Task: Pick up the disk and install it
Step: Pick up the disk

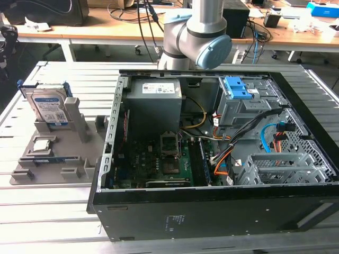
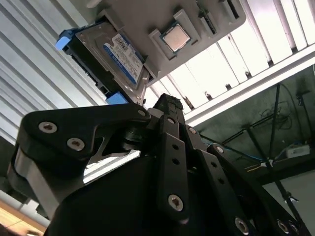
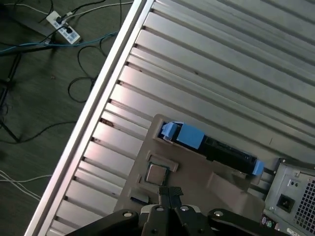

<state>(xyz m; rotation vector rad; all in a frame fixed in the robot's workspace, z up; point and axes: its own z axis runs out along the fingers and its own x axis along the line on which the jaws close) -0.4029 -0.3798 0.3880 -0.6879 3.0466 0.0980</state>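
Observation:
The disk point(image 1: 50, 108) is a silver hard drive with a white-and-blue label and blue side rails. It stands on edge in a slot of a grey holder tray point(image 1: 79, 159) at the exterior view's left. Both wrist views show the disk point(image 2: 115, 54) point(image 3: 211, 147) from well above. My gripper point(image 3: 170, 191) point(image 2: 166, 101) hangs high over the tray, apart from the disk. Its black fingers are shut with nothing between them. Part of the arm point(image 1: 196, 37) shows behind the computer case.
An open computer case point(image 1: 212, 217) lies on the slatted metal table point(image 1: 47, 222), with a motherboard, a grey power-supply box point(image 1: 153, 106), cables and a metal drive cage point(image 1: 280, 169) inside. A small square processor chip point(image 1: 43, 144) point(image 3: 156, 173) sits on the tray. The table edge and the floor cables point(image 3: 49, 73) lie beyond.

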